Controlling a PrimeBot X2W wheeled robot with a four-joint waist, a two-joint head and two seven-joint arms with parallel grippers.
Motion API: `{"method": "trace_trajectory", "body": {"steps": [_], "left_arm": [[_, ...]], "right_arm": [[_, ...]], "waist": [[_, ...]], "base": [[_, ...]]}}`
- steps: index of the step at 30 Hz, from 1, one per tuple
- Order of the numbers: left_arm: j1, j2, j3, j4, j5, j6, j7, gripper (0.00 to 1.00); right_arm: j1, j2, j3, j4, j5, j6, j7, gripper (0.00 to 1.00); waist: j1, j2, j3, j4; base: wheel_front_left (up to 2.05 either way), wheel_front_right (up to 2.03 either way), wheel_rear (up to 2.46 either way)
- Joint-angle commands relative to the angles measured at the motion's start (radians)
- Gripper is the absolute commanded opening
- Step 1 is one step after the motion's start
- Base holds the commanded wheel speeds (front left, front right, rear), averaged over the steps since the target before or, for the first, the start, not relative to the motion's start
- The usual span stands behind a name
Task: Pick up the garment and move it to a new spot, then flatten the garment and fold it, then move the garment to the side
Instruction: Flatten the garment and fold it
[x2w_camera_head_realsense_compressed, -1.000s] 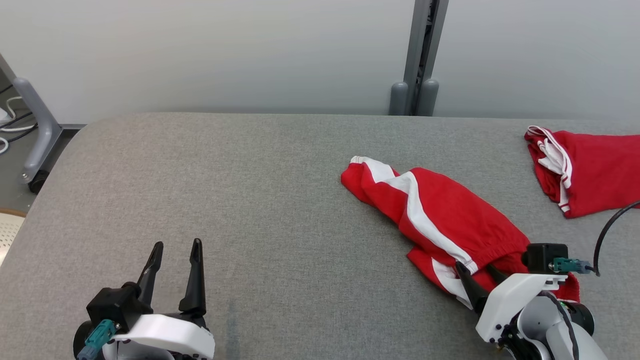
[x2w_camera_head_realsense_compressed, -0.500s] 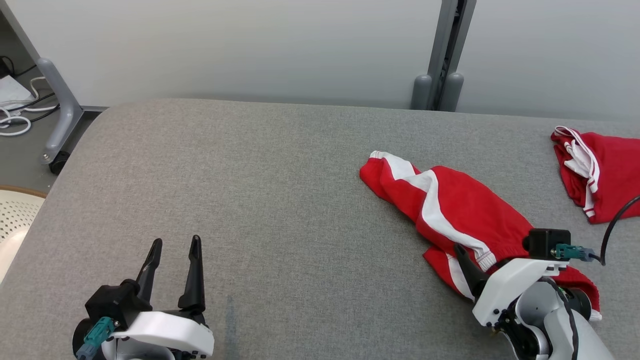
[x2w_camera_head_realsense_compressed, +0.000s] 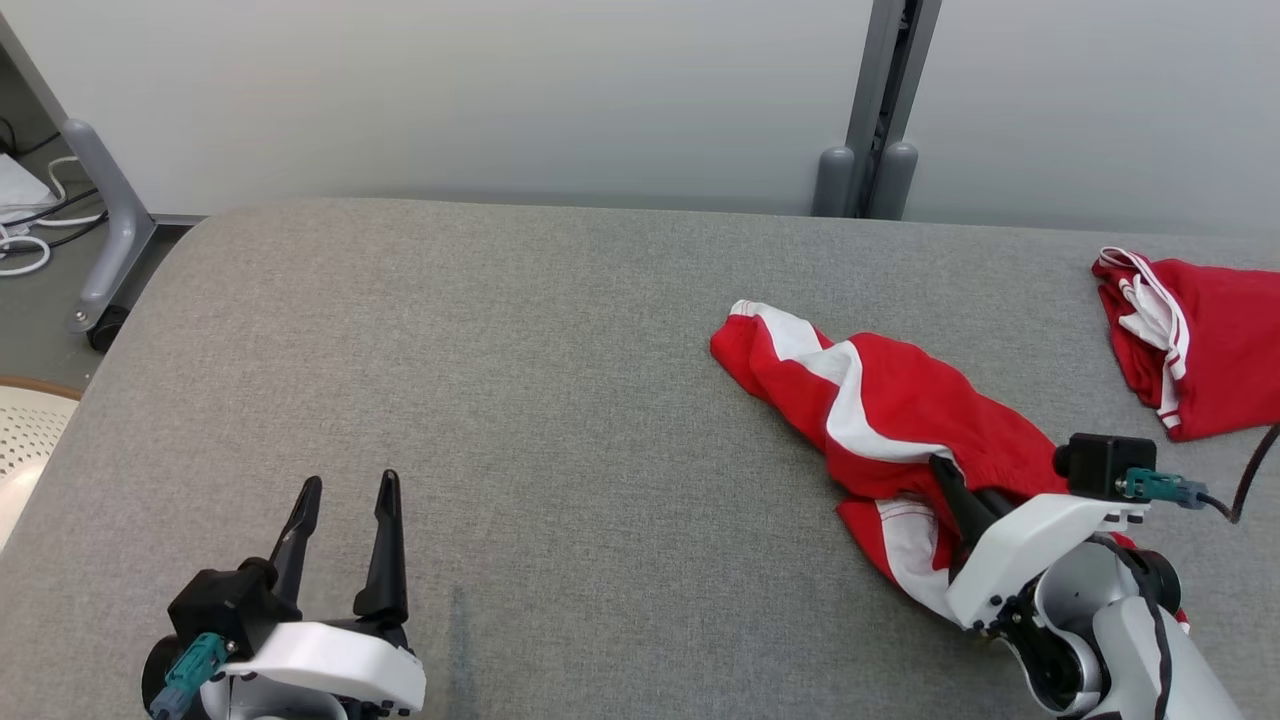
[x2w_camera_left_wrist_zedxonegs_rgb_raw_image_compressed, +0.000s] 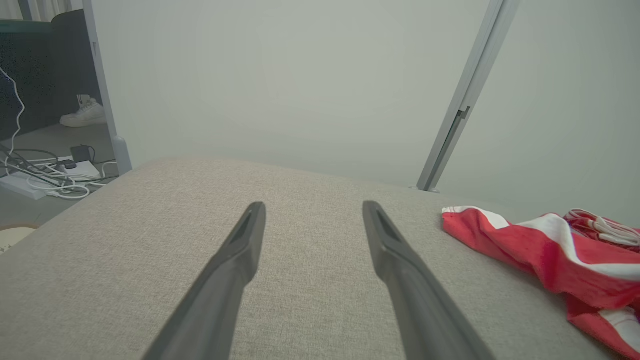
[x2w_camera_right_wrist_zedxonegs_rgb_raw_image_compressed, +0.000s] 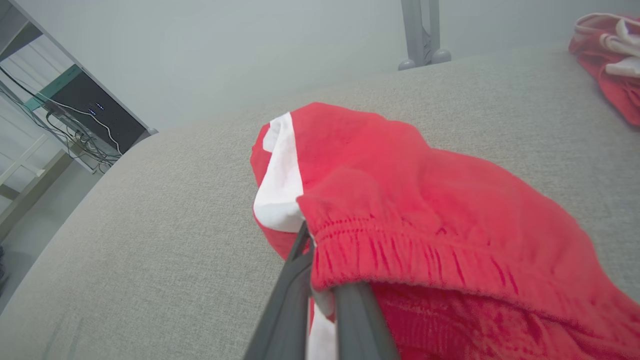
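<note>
A: How is the scene laid out, and why?

B: A grey fabric-covered tabletop (x2w_camera_head_realsense_compressed: 480, 400) is seen across the head view. The red shorts (x2w_camera_head_realsense_compressed: 900, 410), white-striped, are crumpled on its right half, well apart from the left edge, so plenty of bare surface is left for a new spot. A second red garment (x2w_camera_head_realsense_compressed: 1215, 350) is folded flat at the far right, apart from the shorts.

A: And the tools?

B: The right tool (x2w_camera_head_realsense_compressed: 962, 480) is clenched on the shorts' elastic waistband (x2w_camera_right_wrist_zedxonegs_rgb_raw_image_compressed: 400, 250). That edge is pinched between the two fingers, judged to be chosen because a thick, gathered edge gives a firm hold for lifting. The left tool (x2w_camera_head_realsense_compressed: 350, 480) is released at the lower left over bare tabletop, with nothing between its fingers. It is presumably parked clear until flattening is called for.

A: What cannot be made out?

B: The right tool's fingertips are buried under the waistband, so the depth of the bite cannot be told. Part of the shorts is covered by the right wrist. The second garment is cut off by the frame edge, so its kind cannot be told.
</note>
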Motion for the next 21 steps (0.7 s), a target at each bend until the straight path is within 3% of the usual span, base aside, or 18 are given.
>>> {"method": "trace_trajectory", "body": {"steps": [1, 3, 16, 21], "left_arm": [[-0.018, 0.004, 0.001, -0.001, -0.003, 0.001, -0.004, 1.00], [-0.021, 0.005, 0.000, -0.002, -0.003, 0.000, -0.004, 1.00], [-0.092, 0.006, -0.015, -0.016, 0.011, -0.004, -0.001, 1.00], [-0.131, 0.000, -0.025, -0.018, 0.021, -0.008, -0.002, 1.00]], "right_arm": [[-0.011, -0.002, -0.005, -0.009, 0.010, 0.001, -0.010, 0.05], [-0.025, -0.002, -0.017, -0.013, 0.025, 0.001, -0.013, 0.00], [-0.252, -0.076, -0.120, 0.061, 0.188, 0.001, 0.032, 0.00], [-0.368, -0.121, -0.186, 0.141, 0.248, 0.001, 0.042, 0.16]], "waist": [[0.0000, 0.0000, 0.004, -0.002], [0.0000, 0.0000, 0.010, -0.005], [0.0000, 0.0000, 0.147, -0.001], [0.0000, 0.0000, 0.219, 0.012]], "base": [[0.00, 0.00, 0.00], [0.00, 0.00, 0.00], [0.00, 0.00, 0.00], [0.00, 0.00, 0.00]]}}
